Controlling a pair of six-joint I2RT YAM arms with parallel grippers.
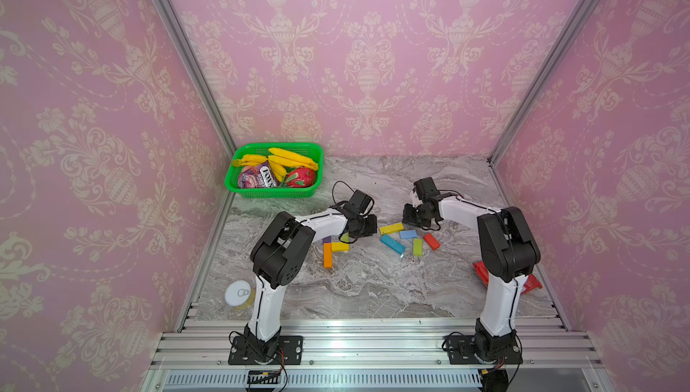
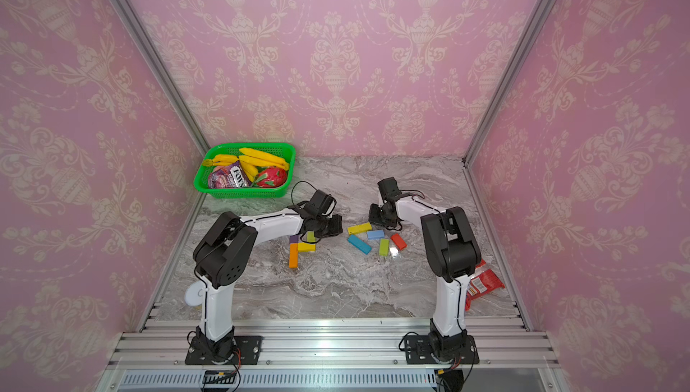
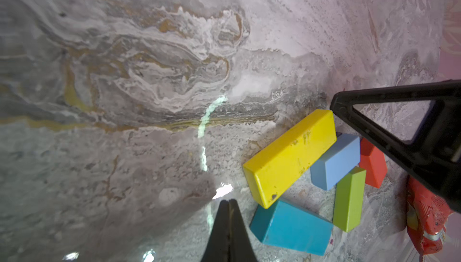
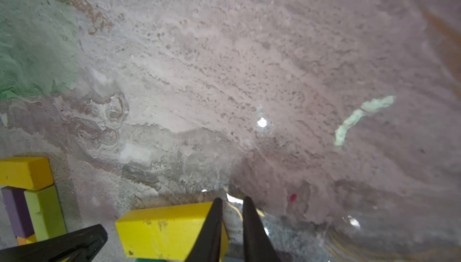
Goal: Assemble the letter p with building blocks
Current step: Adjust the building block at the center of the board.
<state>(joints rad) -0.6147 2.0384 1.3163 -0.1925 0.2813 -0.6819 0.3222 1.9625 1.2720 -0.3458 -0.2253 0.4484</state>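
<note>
**Letter part-built, both grippers empty between the piles**

In both top views the building blocks (image 1: 392, 244) lie in two groups on the marble table (image 1: 373, 289), just below the frame's middle. At the left an orange block (image 1: 328, 255), a placed yellow block (image 1: 340, 246), a purple block (image 1: 326, 239) and a lime block (image 1: 345, 237) touch one another, a start on the letter. At the right lie five loose ones, with the loose yellow block (image 1: 391, 228) nearest the arms.

The left gripper (image 3: 228, 205) is pressed together and empty. The right gripper (image 4: 232, 204) stands almost together with bare table showing in the slit. One of its fingers crosses the loose yellow block's end without pinching it.

I judge that fetching the next block is the step in hand. The next move calls for spreading the jaws, straddling a loose block across its narrow width and carrying it left.
</note>
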